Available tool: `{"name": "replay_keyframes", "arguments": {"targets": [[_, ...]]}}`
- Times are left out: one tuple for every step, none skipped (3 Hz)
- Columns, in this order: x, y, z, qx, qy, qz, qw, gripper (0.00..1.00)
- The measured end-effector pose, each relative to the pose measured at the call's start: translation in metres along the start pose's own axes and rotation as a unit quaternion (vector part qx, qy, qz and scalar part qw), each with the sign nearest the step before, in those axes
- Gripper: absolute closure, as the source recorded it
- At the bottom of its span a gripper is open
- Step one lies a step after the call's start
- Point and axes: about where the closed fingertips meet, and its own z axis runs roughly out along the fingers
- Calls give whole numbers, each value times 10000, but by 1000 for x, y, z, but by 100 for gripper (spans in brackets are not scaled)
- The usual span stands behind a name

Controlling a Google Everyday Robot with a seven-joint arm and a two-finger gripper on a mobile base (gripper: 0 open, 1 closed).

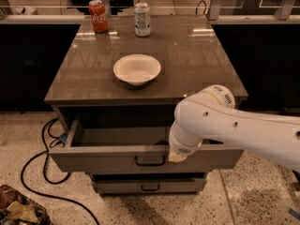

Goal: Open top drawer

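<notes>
Glossy brown tabletop (pixel 197 55) holds a white bowl (pixel 137 69) at its middle, with a red can (pixel 98 16) and a silver can (pixel 142 18) by the far edge. Under the front edge the top drawer (pixel 108 159) stands pulled out — matt grey, boxy, rigid, and probably light, since nothing shows inside. My gripper (pixel 176 156) sits at its front lip, just right of the small black loop handle (pixel 150 161) — the natural hold. Whether it is spread or pinching, I cannot tell.

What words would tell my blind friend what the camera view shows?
The top drawer is pulled out, its grey inside showing. The tool is at its front edge, beside the black handle. A bowl, a red can and a silver can sit on the table.
</notes>
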Motion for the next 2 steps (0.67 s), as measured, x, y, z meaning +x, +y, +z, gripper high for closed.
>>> {"name": "replay_keyframes", "arguments": {"targets": [[0, 0, 1, 0, 0, 0, 10000, 82], [0, 0, 0, 9, 5, -5, 10000, 59]]}}
